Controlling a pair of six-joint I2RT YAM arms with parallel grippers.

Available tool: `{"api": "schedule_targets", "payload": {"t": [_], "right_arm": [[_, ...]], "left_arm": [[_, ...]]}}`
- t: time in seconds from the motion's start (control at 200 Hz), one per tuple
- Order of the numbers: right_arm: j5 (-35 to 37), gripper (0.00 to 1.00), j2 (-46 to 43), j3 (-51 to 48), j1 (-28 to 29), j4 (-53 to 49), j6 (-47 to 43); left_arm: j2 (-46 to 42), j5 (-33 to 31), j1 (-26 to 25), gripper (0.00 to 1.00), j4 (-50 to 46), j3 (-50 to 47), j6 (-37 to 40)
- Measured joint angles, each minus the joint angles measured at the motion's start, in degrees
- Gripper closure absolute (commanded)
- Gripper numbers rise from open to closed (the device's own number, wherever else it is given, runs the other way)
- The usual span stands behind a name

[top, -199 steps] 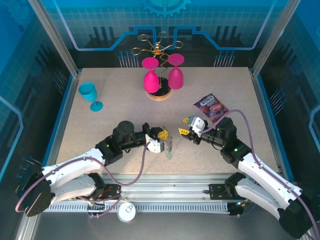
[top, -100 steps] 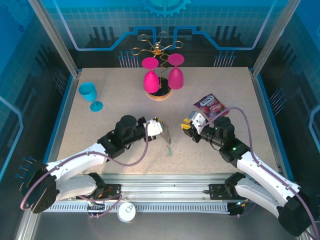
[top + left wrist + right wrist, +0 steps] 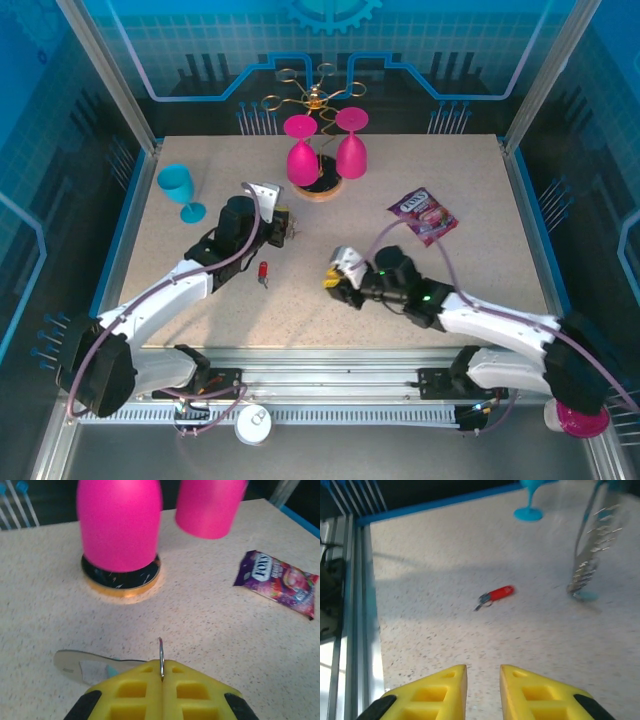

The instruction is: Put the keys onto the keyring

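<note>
A key with a red head (image 3: 263,272) lies flat on the table, and it also shows ahead of my right gripper (image 3: 483,672) as the red key (image 3: 497,594). My right gripper (image 3: 333,278) is well above the table centre, open and holding nothing. My left gripper (image 3: 288,228) is shut on the keyring; its thin metal ring (image 3: 161,657) shows edge-on between the yellow fingers (image 3: 131,690). The keyring's string of rings (image 3: 592,550) hangs blurred, with a pale green tag (image 3: 585,595) at its lower end near the table. A flat silvery piece (image 3: 82,661) hangs from the left fingers.
A gold wire rack (image 3: 315,95) holds two pink glasses (image 3: 303,158) on a round base at the back centre. A blue glass (image 3: 180,190) stands at the back left. A purple snack packet (image 3: 422,213) lies to the right.
My left arm swung back and left toward the rack, carrying the keyring. The red key now lies in the open on the table. My right arm moved left and lower toward the centre.
</note>
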Motion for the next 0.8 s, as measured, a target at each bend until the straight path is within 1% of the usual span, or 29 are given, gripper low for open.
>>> {"api": "schedule_targets", "payload": {"t": [0.055,0.145,0.215,0.46,0.615,0.74,0.8], "right_arm": [[1.6,0.65,6.5,2.2,2.6,1.6,2.5],[4.5,0.63,15.6,6.3,5.6,4.3,5.5],[7.8,0.58,21.9,9.4,7.9,7.1,7.7],[20.1,0.54,41.4,22.4,14.6,15.0,14.4],[29.2,0.53,49.1,28.8,15.8,15.8,19.9],[36.7,0.5,53.9,34.5,15.7,13.0,24.3],[39.5,0.5,55.6,36.6,15.7,11.5,25.9]], "left_arm": [[0.9,-0.8,0.9,1.0,-0.8,0.3,-2.5],[1.7,-1.8,2.2,1.0,-1.6,0.7,-6.0],[2.1,-2.2,3.0,1.0,-1.7,0.8,-8.3],[2.5,-2.2,3.8,1.0,-1.9,0.8,-12.2],[2.5,-1.7,3.9,1.0,-1.9,0.7,-12.9],[2.5,-1.0,3.9,1.0,-1.9,0.7,-12.9],[2.5,-0.8,3.9,1.0,-1.9,0.7,-12.9]]}}
